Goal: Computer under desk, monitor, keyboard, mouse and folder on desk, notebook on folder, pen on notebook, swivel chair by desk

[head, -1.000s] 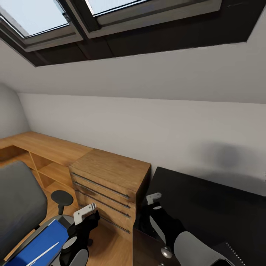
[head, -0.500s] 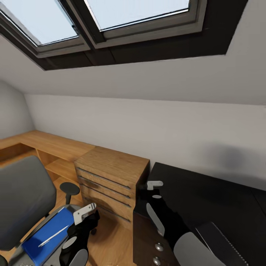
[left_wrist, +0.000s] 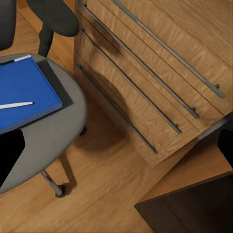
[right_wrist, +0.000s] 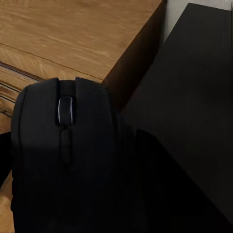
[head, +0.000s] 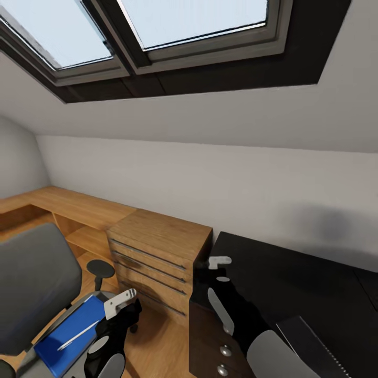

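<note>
Because the mouse (right_wrist: 65,145) belongs on the desk beside the keyboard, the right gripper (head: 218,261) carries it, pinched between its fingers, over the near-left corner of the black desk (head: 294,283), at about five o'clock in the head view. In the right wrist view the mouse looms close: a dark, rounded shell with a narrow scroll wheel down its middle, and under it lie the desk's black top and the edge of the light wooden chest (head: 157,252). The carry looks like transport toward a spot near the keyboard, whose corner seems to show at the lower right of the head view, though too little of it is seen to be sure.

The left gripper (head: 122,301) hangs low at about seven o'clock, above the floor between the chest and the swivel chair (head: 31,283); whether its jaws are spread or closed I cannot tell. It seems parked there, near the chair, ready for the things on the seat.

On that grey seat lies the folder (left_wrist: 22,94), flat and bright blue, with the white pen (left_wrist: 14,105) across it and a dark strip of shadow just beside its edge. These are not yet moved to the desk.
</note>
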Controlling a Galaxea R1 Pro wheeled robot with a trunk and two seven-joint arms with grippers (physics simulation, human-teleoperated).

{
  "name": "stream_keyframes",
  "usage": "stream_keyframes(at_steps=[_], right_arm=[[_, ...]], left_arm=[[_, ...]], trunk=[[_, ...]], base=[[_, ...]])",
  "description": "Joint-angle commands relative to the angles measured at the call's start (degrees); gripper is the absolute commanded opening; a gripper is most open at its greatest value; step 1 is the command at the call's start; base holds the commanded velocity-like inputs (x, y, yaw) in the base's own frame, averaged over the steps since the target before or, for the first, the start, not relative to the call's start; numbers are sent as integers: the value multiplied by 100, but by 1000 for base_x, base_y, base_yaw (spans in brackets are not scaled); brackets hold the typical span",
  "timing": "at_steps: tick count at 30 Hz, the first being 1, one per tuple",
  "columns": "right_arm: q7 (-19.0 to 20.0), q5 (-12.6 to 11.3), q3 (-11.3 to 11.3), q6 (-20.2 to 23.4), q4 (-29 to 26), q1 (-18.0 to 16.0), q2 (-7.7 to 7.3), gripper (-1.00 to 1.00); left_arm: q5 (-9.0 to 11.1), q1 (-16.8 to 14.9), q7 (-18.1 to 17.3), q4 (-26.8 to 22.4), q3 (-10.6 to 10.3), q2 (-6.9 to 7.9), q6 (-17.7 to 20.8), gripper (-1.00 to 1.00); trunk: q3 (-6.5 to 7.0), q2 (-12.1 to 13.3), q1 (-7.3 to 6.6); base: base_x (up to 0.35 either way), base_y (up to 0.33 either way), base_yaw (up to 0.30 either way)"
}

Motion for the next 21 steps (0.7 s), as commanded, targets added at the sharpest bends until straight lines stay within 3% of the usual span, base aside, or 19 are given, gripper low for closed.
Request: stream_keyframes(at_steps=[1,15,21], right_arm=[[-58,-68,11,4,-7,-5,0,-100],[-66,-57,5,-18,-7,-5,0,-100],[-64,-51,-2,-26,-7,-4,0,-100]], left_arm=[[19,-7,40,-9,-10,6,29,100],[24,-7,40,-3,-10,6,33,100],[32,-7,33,104,5,6,45,100]], trunk=[[10,35,-21],[261,596,-329],[374,837,-461]], base=[[0,0,0],[-298,0,0],[-98,0,-110]])
